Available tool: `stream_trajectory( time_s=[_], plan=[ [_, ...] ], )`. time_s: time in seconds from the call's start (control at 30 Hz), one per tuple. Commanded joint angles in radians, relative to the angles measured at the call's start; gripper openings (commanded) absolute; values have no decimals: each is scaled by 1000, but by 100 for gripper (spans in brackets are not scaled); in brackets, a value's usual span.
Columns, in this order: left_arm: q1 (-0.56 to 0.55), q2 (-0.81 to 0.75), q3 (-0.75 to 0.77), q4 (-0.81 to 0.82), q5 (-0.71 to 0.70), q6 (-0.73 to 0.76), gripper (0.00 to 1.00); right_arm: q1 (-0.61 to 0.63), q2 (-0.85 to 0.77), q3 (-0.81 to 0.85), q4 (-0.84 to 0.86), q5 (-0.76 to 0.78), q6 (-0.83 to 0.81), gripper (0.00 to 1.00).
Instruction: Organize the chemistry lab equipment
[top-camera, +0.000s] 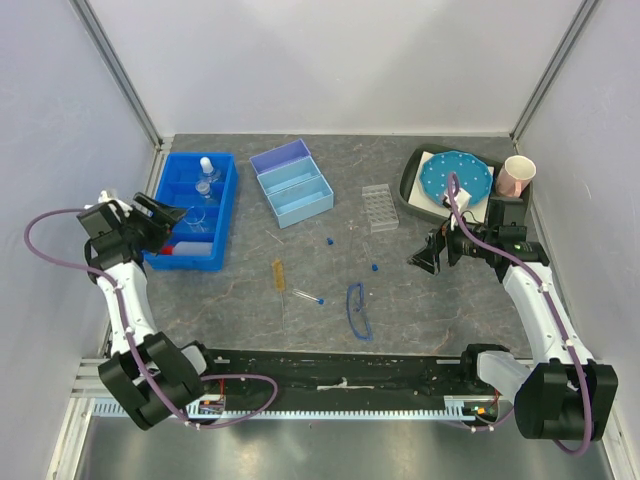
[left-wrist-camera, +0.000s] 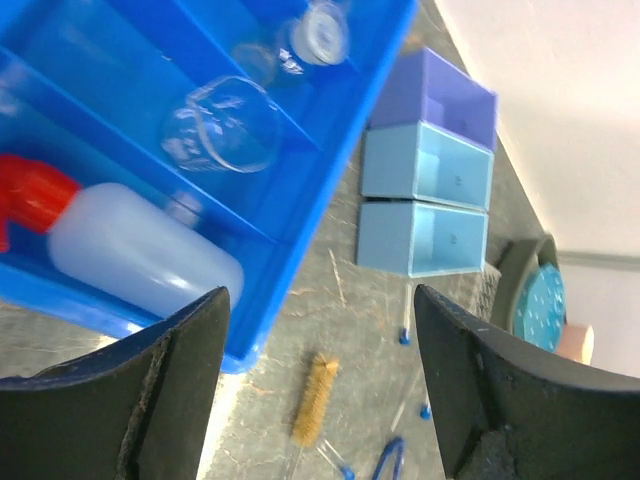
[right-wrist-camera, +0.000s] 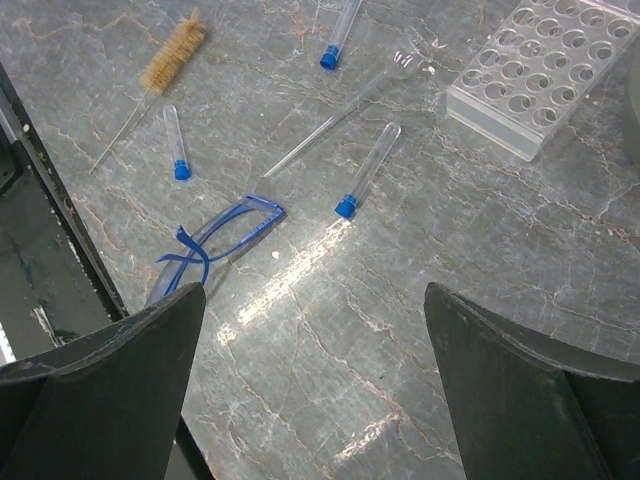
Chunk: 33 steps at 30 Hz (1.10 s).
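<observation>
Grey marbled tabletop (top-camera: 420, 310) — white walls (top-camera: 340, 60)

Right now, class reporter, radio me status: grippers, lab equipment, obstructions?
Left gripper, right gripper open, empty. Squeeze bottle, flasks in blue bin. Capped tubes, brush, glasses loose on table. No obstruction.

Enclosed robot test cell: white panel walls (top-camera: 330, 60) on aluminium posts (top-camera: 118, 70), grey stone-look tabletop (top-camera: 420, 310), left arm (top-camera: 125, 300) and right arm (top-camera: 540, 300) bolted to a black rail (top-camera: 340, 368), purple cables (top-camera: 27, 240) looping off both.
</observation>
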Motion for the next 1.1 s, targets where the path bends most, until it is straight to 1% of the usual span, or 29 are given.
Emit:
stream_trajectory(
  time_s=[0.0,0.03,0.1,0.13,0.23,0.3,0.33,0.5,0.67,0.77,0.87,0.9,0.97,1.0,1.07],
  plan=[
    [-51,-57,-18,63,179,73,82,-6,-4,42,-7,-10,-66,98],
    [-89,-66,-13,61,184,86,82,-6,-4,41,-9,-10,-69,98],
    [-124,-102,-7,46,192,128,83,-8,-2,42,-13,-11,-84,98],
    [-161,-115,-5,42,199,157,84,-8,-2,42,-15,-13,-91,98],
    [-230,-167,-14,34,205,192,86,-9,2,41,-20,-25,-107,98],
    [-278,-203,-30,31,207,200,88,-11,2,39,-24,-39,-121,98],
    [-292,-214,-37,31,205,206,90,-12,2,38,-24,-40,-124,98],
    [-396,-272,-85,28,185,209,93,-20,5,29,-21,-43,-146,98],
    [-447,-296,-123,9,193,194,94,-29,18,19,-18,-49,-157,98],
    [-512,-310,-149,-3,158,185,96,-35,28,18,-15,-50,-160,98],
    [-604,-292,-159,-46,100,189,99,-40,42,16,-13,-46,-160,98],
    [-650,-287,-162,-54,57,189,99,-41,50,16,-13,-46,-161,98],
    [-698,-277,-174,-60,9,175,100,-43,58,16,-10,-40,-163,98],
    [-748,-272,-177,-61,-41,171,100,-43,59,16,-12,-40,-164,98],
    [-799,-251,-180,-69,-101,157,100,-45,65,15,-12,-34,-166,98]
  ],
)
